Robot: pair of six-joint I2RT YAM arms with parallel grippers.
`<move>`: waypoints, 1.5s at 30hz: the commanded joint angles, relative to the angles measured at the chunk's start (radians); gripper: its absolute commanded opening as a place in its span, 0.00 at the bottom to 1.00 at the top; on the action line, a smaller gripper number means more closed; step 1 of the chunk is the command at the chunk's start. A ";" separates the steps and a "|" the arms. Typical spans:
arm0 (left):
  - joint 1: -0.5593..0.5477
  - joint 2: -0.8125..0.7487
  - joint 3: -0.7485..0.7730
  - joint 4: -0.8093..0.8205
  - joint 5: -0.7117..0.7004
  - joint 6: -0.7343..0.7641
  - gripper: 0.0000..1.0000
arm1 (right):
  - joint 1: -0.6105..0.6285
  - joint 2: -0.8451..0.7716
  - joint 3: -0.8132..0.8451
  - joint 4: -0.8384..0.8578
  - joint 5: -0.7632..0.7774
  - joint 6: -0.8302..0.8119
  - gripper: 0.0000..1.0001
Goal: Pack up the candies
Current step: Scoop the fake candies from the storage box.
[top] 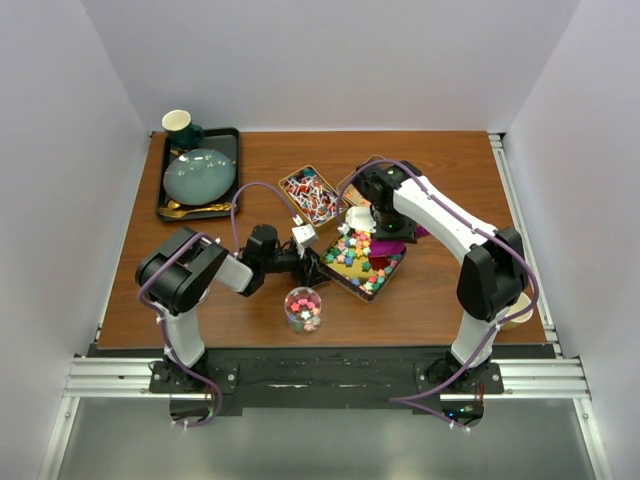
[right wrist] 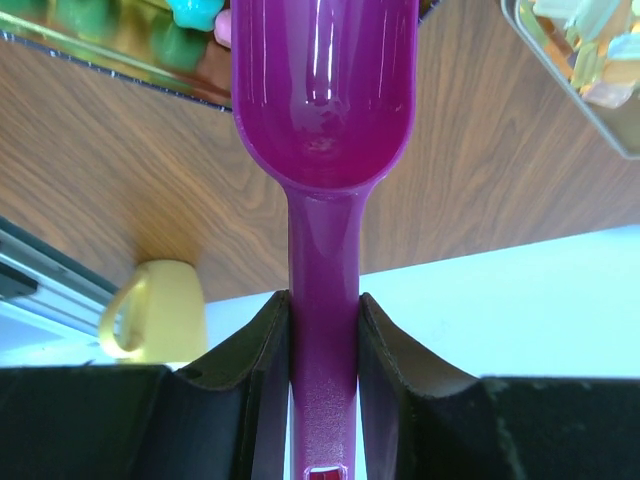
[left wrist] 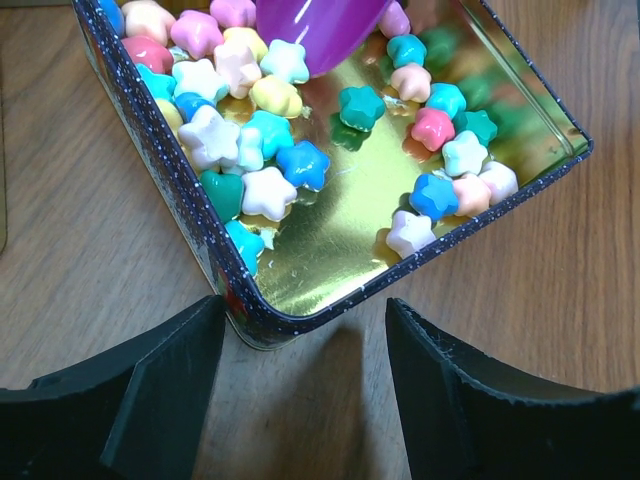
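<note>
Right wrist, not left: gripper (right wrist: pixel 322 312) around scoop handle (right wrist: pixel 322 240)

Down at the lower left of the overhead view, the left arm (top: pixel 190 272) is mostly black: chunky, rounded joint housings with one white link section toward the wrist and another rising from the base. Over on the right side, the right arm (top: pixel 440 215) shows a long white link between black joints. Purple cables (top: pixel 236 210) loop off both arms and trail down to the black base plates (top: pixel 195 377) at the bottom edge. Up close, the left jaws are matte black, broad wedges with faceted faces. The right jaws are black too, with straight inner edges.
</note>
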 commanded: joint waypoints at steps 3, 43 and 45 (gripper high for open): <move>-0.005 0.053 -0.016 0.055 -0.010 0.005 0.69 | 0.006 -0.015 -0.041 -0.070 0.011 -0.260 0.00; -0.002 0.155 -0.008 0.202 0.023 -0.121 0.61 | 0.132 0.246 0.097 0.134 -0.254 -0.048 0.00; 0.000 0.144 -0.005 0.178 0.023 -0.120 0.61 | 0.107 0.236 0.097 0.154 -0.300 -0.020 0.00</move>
